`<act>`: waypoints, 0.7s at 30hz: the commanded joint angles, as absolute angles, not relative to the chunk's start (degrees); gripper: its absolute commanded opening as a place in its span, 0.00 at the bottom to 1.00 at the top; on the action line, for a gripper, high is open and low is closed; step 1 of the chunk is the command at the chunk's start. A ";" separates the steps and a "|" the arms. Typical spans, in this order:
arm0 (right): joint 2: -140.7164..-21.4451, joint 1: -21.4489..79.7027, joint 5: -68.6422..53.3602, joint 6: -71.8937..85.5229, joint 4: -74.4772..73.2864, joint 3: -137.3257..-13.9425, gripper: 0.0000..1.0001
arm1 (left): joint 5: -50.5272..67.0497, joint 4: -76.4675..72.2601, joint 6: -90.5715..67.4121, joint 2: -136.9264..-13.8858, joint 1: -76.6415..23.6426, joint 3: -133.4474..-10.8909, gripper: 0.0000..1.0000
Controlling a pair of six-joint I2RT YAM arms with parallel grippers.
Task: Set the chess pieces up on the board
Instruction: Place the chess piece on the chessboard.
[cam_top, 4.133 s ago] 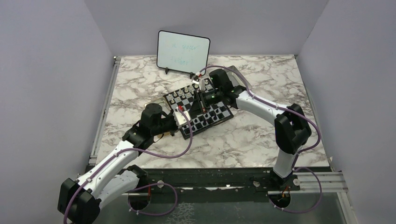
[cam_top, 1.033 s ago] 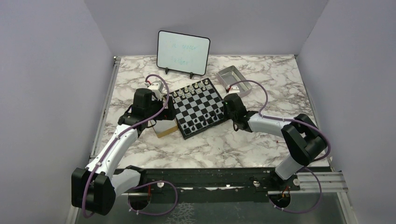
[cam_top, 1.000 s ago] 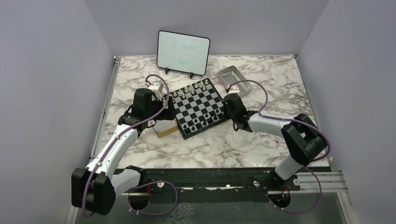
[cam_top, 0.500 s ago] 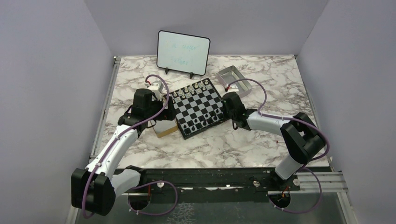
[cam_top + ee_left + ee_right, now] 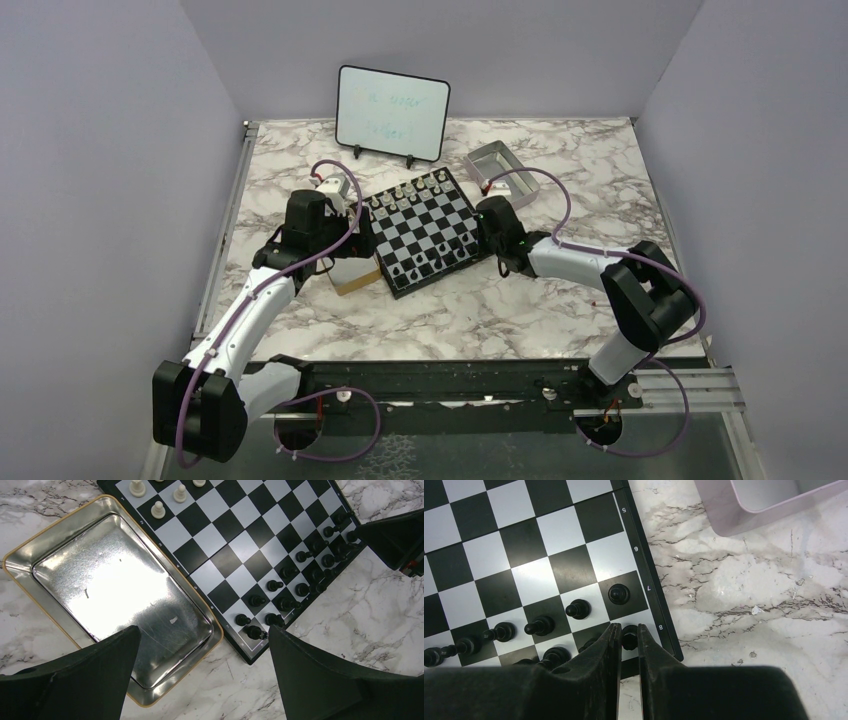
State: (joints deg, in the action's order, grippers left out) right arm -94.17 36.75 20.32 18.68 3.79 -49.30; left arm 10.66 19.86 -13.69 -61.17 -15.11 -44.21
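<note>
The board [image 5: 425, 228] lies tilted on the marble table. Black chess pieces [image 5: 300, 575] fill its two near-right rows, and white ones [image 5: 405, 190] stand along the far-left side. My right gripper [image 5: 627, 627] is low at the board's right corner [image 5: 483, 222]. Its jaws stand narrow, shut on a black chess piece [image 5: 629, 636] that stands on the corner square beside the "8". My left gripper [image 5: 203, 630] hangs wide open above the board's left corner with nothing between its fingers.
A shiny tin tray [image 5: 110, 580] with a tan rim lies against the board's left edge. A grey metal tray [image 5: 497, 165] sits beyond the board's right corner. A small whiteboard [image 5: 392, 112] stands at the back.
Four seconds ago both grippers were over the board; since then they have drawn back to its sides. Over the last second the right gripper crept slightly along the board's right edge. The left has stayed still.
</note>
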 commanded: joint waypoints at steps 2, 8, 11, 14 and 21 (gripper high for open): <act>-95.31 36.74 21.62 19.90 0.55 -50.48 0.21 | 9.41 19.71 -13.89 -60.10 -15.12 -43.68 0.99; -94.59 36.74 20.36 20.26 0.58 -50.98 0.27 | 9.30 19.73 -13.89 -60.08 -15.12 -43.73 0.99; -93.50 36.75 20.13 20.30 0.54 -51.15 0.32 | 9.09 19.69 -13.93 -60.01 -15.12 -43.77 0.99; -91.87 36.74 19.65 20.23 0.13 -51.38 0.36 | 8.83 19.69 -14.33 -60.22 -15.12 -43.81 0.99; -84.46 36.74 18.29 19.63 -4.31 -52.67 0.48 | 10.52 21.12 -16.56 -61.39 -15.12 -47.42 0.99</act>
